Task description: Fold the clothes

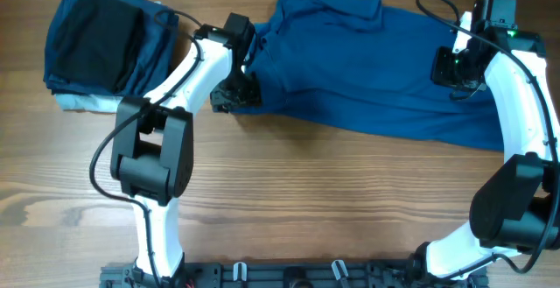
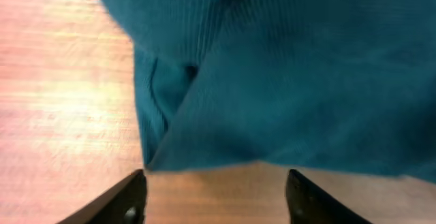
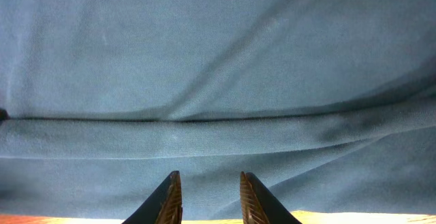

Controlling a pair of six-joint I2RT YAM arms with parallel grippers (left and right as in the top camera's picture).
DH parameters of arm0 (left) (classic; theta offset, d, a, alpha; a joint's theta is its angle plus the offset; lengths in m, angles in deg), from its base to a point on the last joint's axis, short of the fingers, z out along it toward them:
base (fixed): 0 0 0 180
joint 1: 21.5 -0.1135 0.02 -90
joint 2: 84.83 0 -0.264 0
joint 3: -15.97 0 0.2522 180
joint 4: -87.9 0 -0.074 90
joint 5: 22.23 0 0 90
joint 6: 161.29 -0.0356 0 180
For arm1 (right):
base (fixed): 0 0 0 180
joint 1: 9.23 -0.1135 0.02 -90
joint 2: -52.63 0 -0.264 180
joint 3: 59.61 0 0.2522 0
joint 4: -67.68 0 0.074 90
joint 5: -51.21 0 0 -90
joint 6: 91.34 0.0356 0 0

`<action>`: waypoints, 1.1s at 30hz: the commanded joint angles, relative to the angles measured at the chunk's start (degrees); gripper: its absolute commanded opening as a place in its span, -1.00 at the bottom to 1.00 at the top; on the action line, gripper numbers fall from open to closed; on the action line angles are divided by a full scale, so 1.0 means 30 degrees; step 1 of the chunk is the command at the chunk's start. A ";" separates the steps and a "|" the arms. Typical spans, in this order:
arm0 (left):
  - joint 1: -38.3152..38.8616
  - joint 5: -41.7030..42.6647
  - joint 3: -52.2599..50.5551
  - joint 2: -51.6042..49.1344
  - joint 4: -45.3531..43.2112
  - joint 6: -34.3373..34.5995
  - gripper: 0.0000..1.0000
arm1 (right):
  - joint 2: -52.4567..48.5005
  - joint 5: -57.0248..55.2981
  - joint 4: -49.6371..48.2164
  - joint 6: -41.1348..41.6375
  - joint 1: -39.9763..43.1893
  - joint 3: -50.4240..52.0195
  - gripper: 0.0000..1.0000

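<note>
Left gripper (image 2: 214, 183) first: jaws standing apart over bare wood, nothing between them, with the shirt's folded corner just beyond the tips. Over on the other side, the right gripper (image 3: 204, 195) hangs above blue cloth, its fingers only narrowly parted, and nothing looks pinched there either.

Biggest thing in play is the wooden table (image 1: 280, 200). Across its far half lies the blue shirt (image 1: 367, 69), spread wide and rumpled from one gripper to the other. A long rolled crease runs across the right wrist view. At the far left corner sits a folded stack, close beside the work: a black garment (image 1: 96, 38) on top and a pale one (image 1: 74, 104) peeking out beneath.

My read is that a fold is being set up, with neither end held. Next, each gripper needs a clean bite on an edge, catching every layer, then both should lift together.

No brand, label or writing can be read anywhere.
</note>
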 commanded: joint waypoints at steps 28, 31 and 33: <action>-0.1756 -0.0109 -0.0474 -0.0051 -0.0372 0.0699 -0.48 | -0.5246 0.1086 -0.7817 -0.8604 -1.1234 0.0146 0.40; -0.2280 -0.0095 -0.0794 -0.0051 -0.0466 0.1166 -0.54 | -0.5807 0.1086 -0.9056 -0.8116 -1.1468 0.0146 0.38; -0.2397 -0.0095 -0.1166 -0.0051 -0.0517 0.1158 -0.55 | -0.6069 0.1107 -0.9806 -0.7308 -1.1570 0.0146 0.28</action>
